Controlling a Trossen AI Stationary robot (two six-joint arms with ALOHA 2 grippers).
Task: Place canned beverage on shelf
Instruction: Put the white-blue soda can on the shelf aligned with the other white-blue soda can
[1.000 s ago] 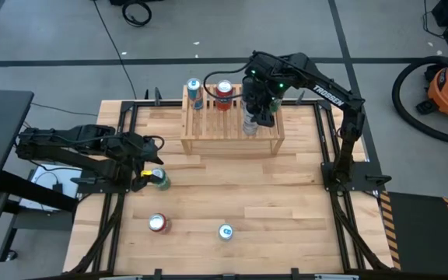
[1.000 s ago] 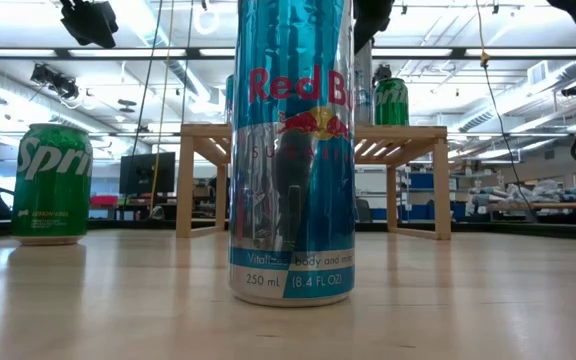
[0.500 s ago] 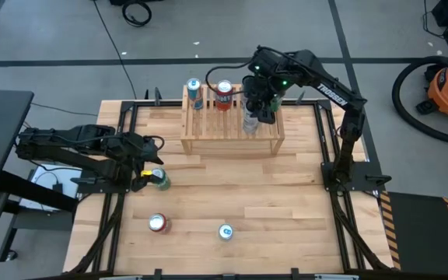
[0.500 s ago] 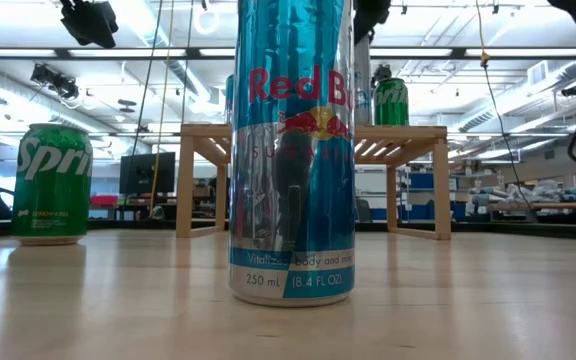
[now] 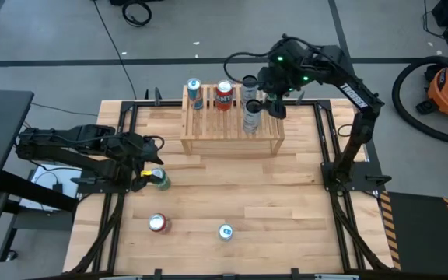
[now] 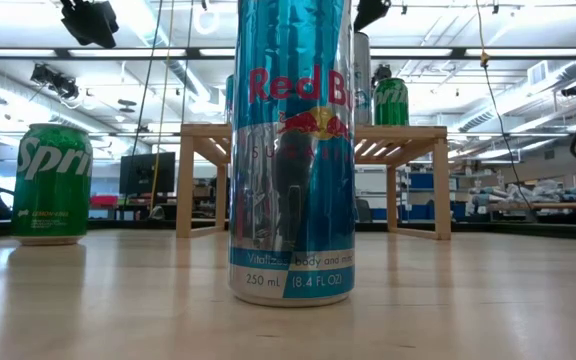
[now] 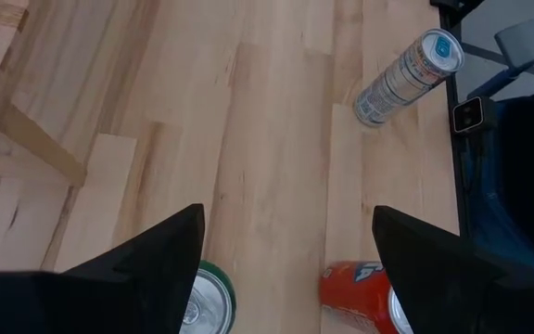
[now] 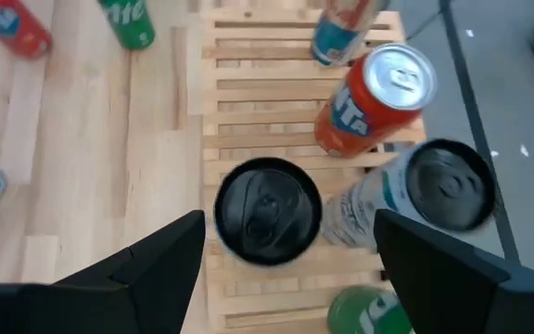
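Wooden table carrying slatted, light-wood shelf at far edge, five cans on it; three cans nearer. Right gripper above shelf, left gripper at left: both part-open, empty.

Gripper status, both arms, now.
Left gripper: open, holding nothing, above the green can near the table's left edge.
Right gripper: open, empty, over the black-topped can on the shelf.
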